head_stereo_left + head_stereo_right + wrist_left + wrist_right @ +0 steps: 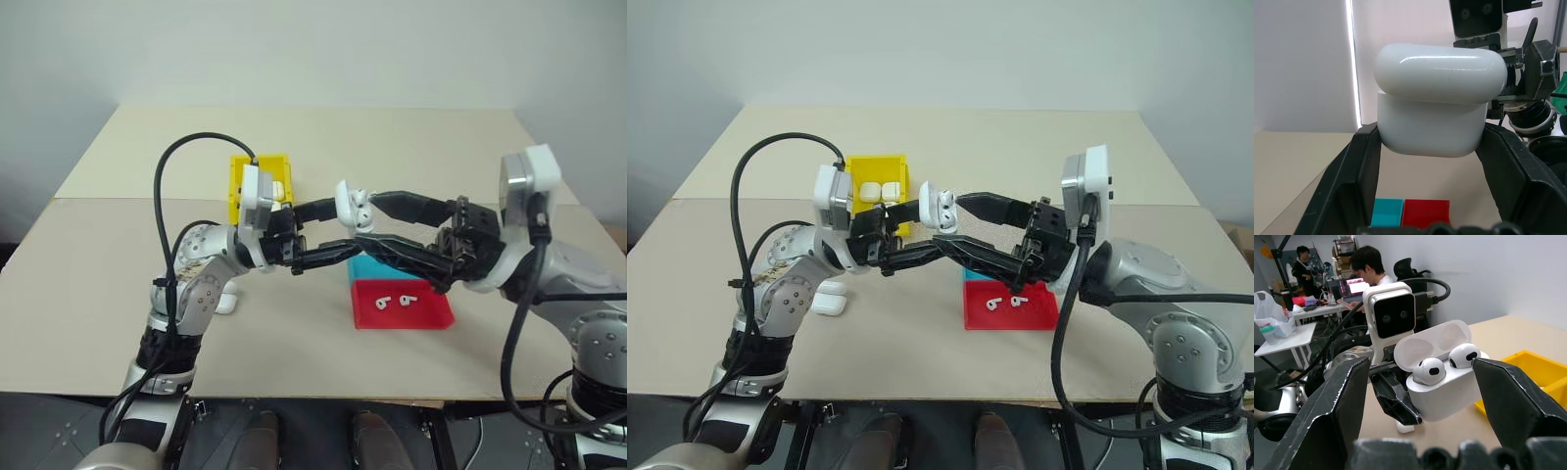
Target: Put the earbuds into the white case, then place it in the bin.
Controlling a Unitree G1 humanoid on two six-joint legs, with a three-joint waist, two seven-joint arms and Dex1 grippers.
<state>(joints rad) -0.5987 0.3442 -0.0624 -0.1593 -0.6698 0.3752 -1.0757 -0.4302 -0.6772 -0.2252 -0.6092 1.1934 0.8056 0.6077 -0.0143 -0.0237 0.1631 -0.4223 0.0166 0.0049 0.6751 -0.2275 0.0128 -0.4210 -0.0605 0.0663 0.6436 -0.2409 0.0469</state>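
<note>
The white case [1442,382] is held above the table [118,294], clamped at its lower body between the fingers of the left gripper [1430,147], lid hinged back and both earbuds [1430,371] seated in their wells, as the right wrist view shows plainly. The right gripper [367,223] faces it from the opposite side, its fingers spread apart with one passing above the case and one below; neither is seen pressing on it. The relation that matters: the open lid stands on the far side of the case from the right gripper, rising toward the left wrist, so the right upper finger is the nearer tool for tipping it shut (a judgement, not an observed act). The bin [877,186] lies behind and to the left of the held case, closer to the left arm, and already contains other white cases [879,191]. Two loose earbuds [1004,302] rest on the red tray [1038,315] below the grippers, with a blue tray [364,269] adjoining.
</note>
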